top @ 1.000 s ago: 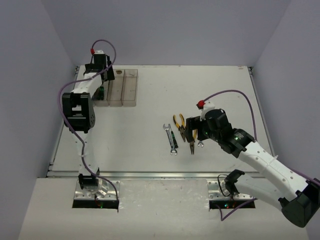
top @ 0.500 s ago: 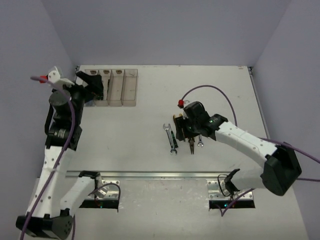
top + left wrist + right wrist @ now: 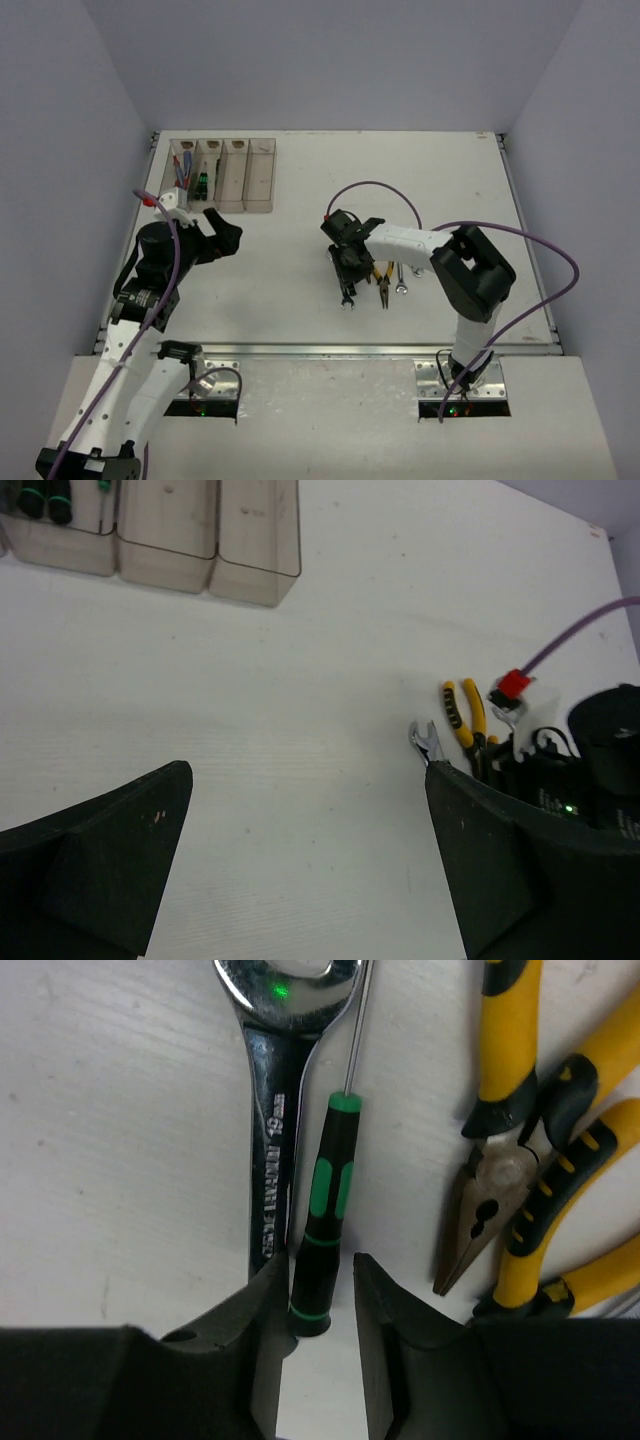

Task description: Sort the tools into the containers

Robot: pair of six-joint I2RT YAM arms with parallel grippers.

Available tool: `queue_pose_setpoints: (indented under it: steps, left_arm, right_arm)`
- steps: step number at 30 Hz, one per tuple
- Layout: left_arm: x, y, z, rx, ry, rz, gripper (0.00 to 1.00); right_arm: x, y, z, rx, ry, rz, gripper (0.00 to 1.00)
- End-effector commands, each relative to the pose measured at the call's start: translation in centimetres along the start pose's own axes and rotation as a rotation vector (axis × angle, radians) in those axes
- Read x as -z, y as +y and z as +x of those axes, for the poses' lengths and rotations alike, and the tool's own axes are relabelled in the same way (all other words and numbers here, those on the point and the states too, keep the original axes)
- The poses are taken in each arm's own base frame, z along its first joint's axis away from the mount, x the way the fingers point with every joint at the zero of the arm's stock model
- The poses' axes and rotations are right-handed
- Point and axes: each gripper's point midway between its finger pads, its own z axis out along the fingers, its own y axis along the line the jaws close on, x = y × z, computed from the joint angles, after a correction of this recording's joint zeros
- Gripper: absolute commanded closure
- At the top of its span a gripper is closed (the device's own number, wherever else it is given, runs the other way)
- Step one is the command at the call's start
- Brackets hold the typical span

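Note:
On the white table, a green-black screwdriver (image 3: pixel 325 1210) lies beside a silver wrench (image 3: pixel 270 1160), and yellow-handled pliers (image 3: pixel 520 1160) lie to its right. My right gripper (image 3: pixel 320 1270) straddles the butt of the screwdriver's handle. Its jaws are narrowed, with a thin gap still showing at the right finger (image 3: pixel 375 1300). From above, the right gripper (image 3: pixel 345 262) covers the screwdriver, with the wrench (image 3: pixel 346 295) just below it. My left gripper (image 3: pixel 228 232) hovers wide open and empty below the containers (image 3: pixel 260 190). One bin holds blue-handled screwdrivers (image 3: pixel 180 170) and the one beside it holds green-black screwdrivers (image 3: pixel 201 183).
More pliers (image 3: pixel 382 280) and a second wrench (image 3: pixel 401 285) lie right of the right gripper. The left wrist view shows the bins (image 3: pixel 160 540) at its top left and the right arm (image 3: pixel 590 770) at its right. Grey walls surround the table.
The left arm swung away from the bins toward the table's near left, jaws fully open. The right gripper moved left over the green-black screwdriver and narrowed its jaws around the handle.

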Motion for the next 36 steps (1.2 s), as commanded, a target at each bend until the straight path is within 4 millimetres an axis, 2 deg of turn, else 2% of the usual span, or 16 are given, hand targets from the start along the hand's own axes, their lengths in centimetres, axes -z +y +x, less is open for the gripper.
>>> queue_pose_setpoints:
  steps: [1, 3, 6, 8, 11, 13, 14, 16, 17, 18, 19, 20, 24, 29, 36]
  left_arm:
    - [1.3, -2.9, -1.9, -0.05, -0.08, 0.132, 0.0]
    - [1.3, -3.2, -1.7, -0.053, -0.079, 0.145, 0.0]
    - [1.3, -3.5, -1.6, -0.058, -0.07, 0.16, 0.0]
    - [1.2, -4.0, -1.3, -0.061, -0.053, 0.189, 0.0]
    - [1.4, -5.5, -0.6, -0.062, -0.015, 0.271, 0.0]
    - [1.7, -7.4, 0.5, -0.03, 0.042, 0.381, 0.0]
    - [2.3, -9.0, 0.6, -0.016, 0.049, 0.484, 0.0]
    - [3.7, -11.5, 3.0, 0.069, 0.137, 0.694, 0.0]
    - [3.7, -12.1, 2.8, 0.108, 0.106, 0.739, 0.0]
    - [4.7, -13.2, 2.7, 0.14, 0.093, 0.841, 0.0]
    - [6.2, -14.5, 2.6, 0.168, 0.07, 0.969, 0.0]
    - [7.0, -15.4, 1.9, 0.161, 0.023, 1.032, 0.0]
    - [7.9, -17.6, 1.9, 0.188, 0.021, 1.113, 0.0]
    - [8.2, -19.7, 2.0, 0.192, 0.035, 1.172, 0.02]
    - [8.0, -22.4, 4.2, 0.207, 0.102, 1.208, 0.22]
  right_arm:
    - [-2.1, -0.4, 0.1, -0.041, 0.028, 0.066, 0.73]
    - [-2.9, -1.0, 0.9, -0.053, 0.045, 0.099, 0.79]
    - [-3.0, -1.2, 1.2, -0.075, 0.036, 0.103, 1.0]
    - [-2.0, -1.2, 0.7, -0.093, 0.007, 0.103, 1.0]
    - [0.9, -1.3, -0.7, -0.117, -0.084, 0.093, 1.0]
    - [4.1, -0.7, -2.3, -0.136, -0.196, 0.023, 1.0]
    - [5.9, -0.3, -2.8, -0.131, -0.256, -0.032, 1.0]
    - [8.4, 2.3, -3.2, -0.096, -0.353, -0.231, 1.0]
    - [10.5, 3.8, -4.1, -0.066, -0.419, -0.338, 1.0]
    - [11.6, 5.2, -3.2, -0.019, -0.446, -0.452, 1.0]
    - [14.5, 7.3, -2.9, 0.061, -0.505, -0.615, 1.0]
    - [15.9, 8.2, -2.5, 0.111, -0.525, -0.694, 1.0]
    - [21.7, 11.2, -0.2, 0.262, -0.608, -1.004, 1.0]
    - [25.4, 12.2, 0.5, 0.305, -0.673, -1.154, 1.0]
    - [26.6, 12.4, -0.3, 0.304, -0.704, -1.164, 1.0]
